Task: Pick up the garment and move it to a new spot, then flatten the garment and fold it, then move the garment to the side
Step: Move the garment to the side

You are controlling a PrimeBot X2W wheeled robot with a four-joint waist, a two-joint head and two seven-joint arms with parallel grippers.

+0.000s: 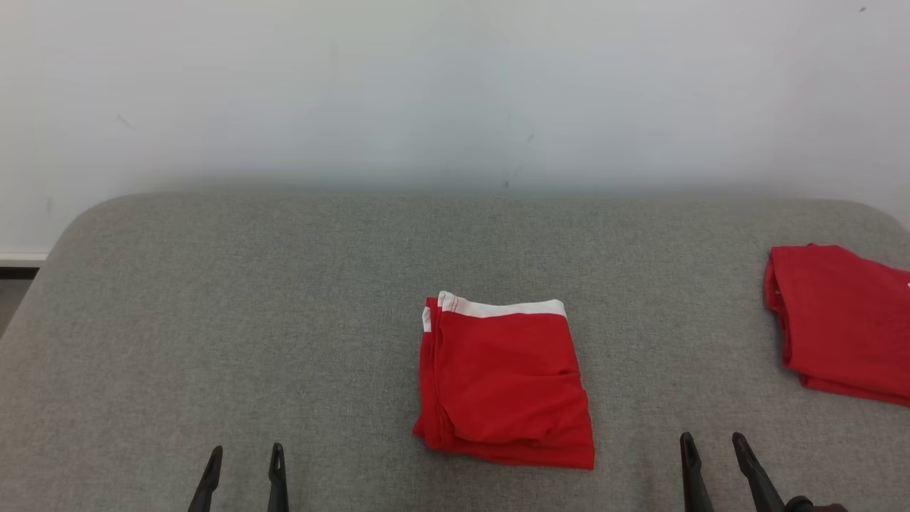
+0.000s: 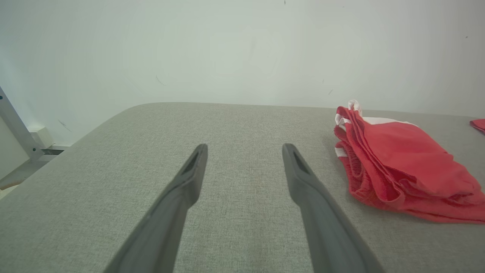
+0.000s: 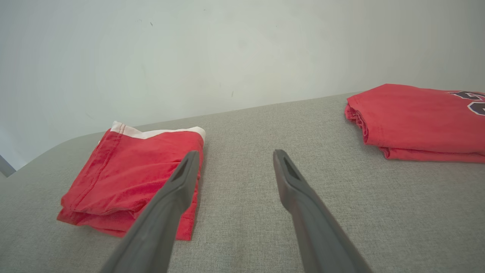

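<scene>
A red garment (image 1: 505, 380) with a white waistband lies folded into a rough square near the middle of the grey padded table (image 1: 249, 320). In the left wrist view the garment (image 2: 398, 167) sits to the right of my fingers; in the right wrist view the garment (image 3: 132, 178) sits to their left. My left gripper (image 1: 245, 469) stands open at the lower left, empty, well clear of the cloth. At the lower right my right gripper (image 1: 714, 455) is open too, with nothing between its fingers.
A second folded red garment (image 1: 842, 320) with a dark print lies at the table's right edge, also seen as a folded red garment (image 3: 416, 121) in the right wrist view. A pale wall (image 1: 455, 92) rises behind the table. A metal post (image 2: 15, 129) stands off the table's left.
</scene>
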